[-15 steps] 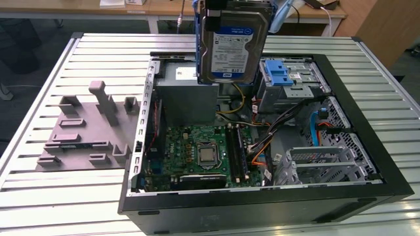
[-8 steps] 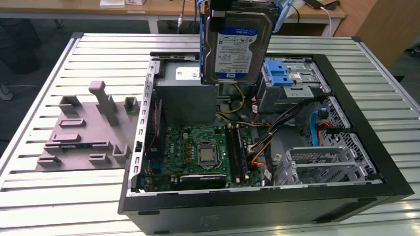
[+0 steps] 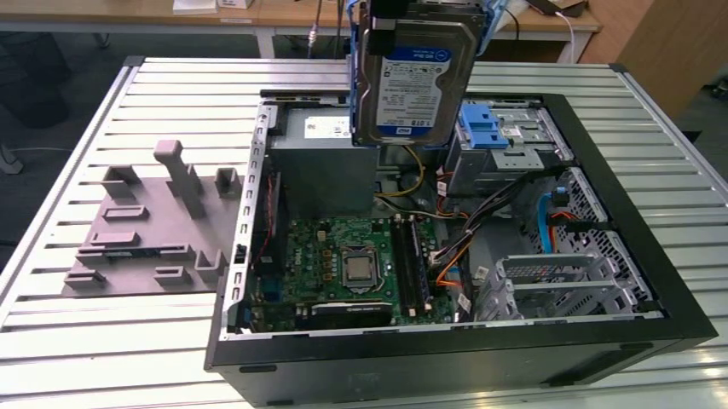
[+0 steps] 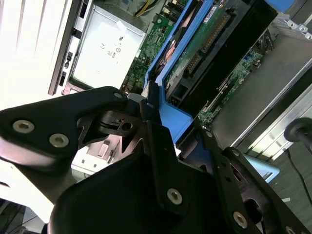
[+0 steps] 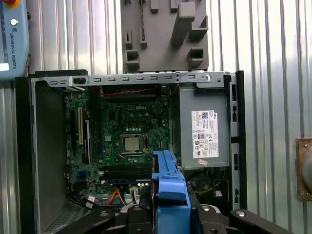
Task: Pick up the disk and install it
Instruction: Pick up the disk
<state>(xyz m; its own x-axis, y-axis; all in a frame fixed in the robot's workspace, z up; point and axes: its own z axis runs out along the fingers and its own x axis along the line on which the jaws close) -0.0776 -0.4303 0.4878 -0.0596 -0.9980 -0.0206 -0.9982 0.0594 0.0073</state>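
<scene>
Overhead, the disk point(image 3: 412, 72), a flat silver slab with a white-and-blue label and blue plastic rails, hangs upright, its rails clamped in the black tool point(image 4: 170, 119). Beneath sits an open black computer case point(image 3: 455, 358) with green motherboard point(image 3: 341, 264), grey power-supply box point(image 3: 324, 166) and blue-latched drive cage point(image 3: 500, 136). A ribbed metal desk point(image 3: 170, 85) carries it, beside a grey fixture point(image 3: 148, 230).

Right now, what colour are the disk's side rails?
Blue; the disk rails show best in the first wrist view.

Ribbed silver counter point(image 3: 68, 170) across the foreground. Beyond it, pale wooden desks point(image 3: 125, 17) on white legs, dark floor point(image 3: 159, 47), wood panel point(image 3: 671, 43) at the exterior view's right.
</scene>
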